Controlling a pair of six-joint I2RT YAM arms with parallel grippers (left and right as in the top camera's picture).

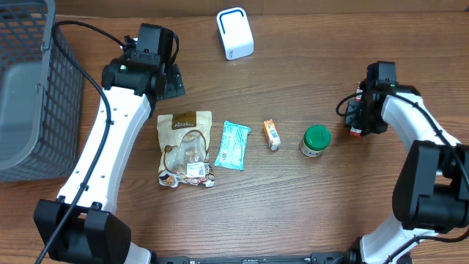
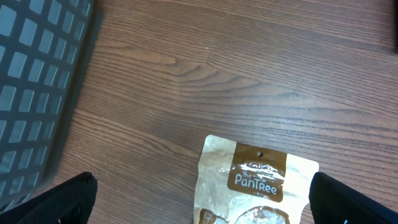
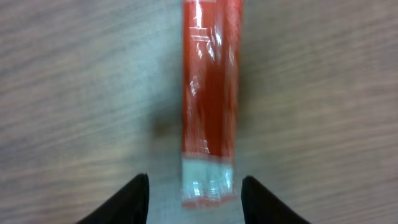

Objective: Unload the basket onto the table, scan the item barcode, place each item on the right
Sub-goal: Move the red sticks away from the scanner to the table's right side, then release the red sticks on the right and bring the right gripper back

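Note:
A red packet [image 3: 210, 93] with a white end lies flat on the wooden table, and in the overhead view only a bit of this red packet [image 1: 356, 132] shows at the right. My right gripper [image 3: 200, 202] is open over its white end, with a gap on each side of the packet. Seen from above, the right gripper [image 1: 358, 117] points down over it. My left gripper [image 2: 205, 208] stands wide open above the top edge of a tan PanTree pouch [image 2: 258, 183], holding nothing. A white scanner [image 1: 234, 33] stands at the back middle.
A row of items lies across the middle: the PanTree pouch [image 1: 185, 147], a teal packet [image 1: 232, 144], a small orange box [image 1: 272, 135] and a green-lidded jar [image 1: 316, 139]. A grey mesh basket [image 1: 22, 95] fills the left edge.

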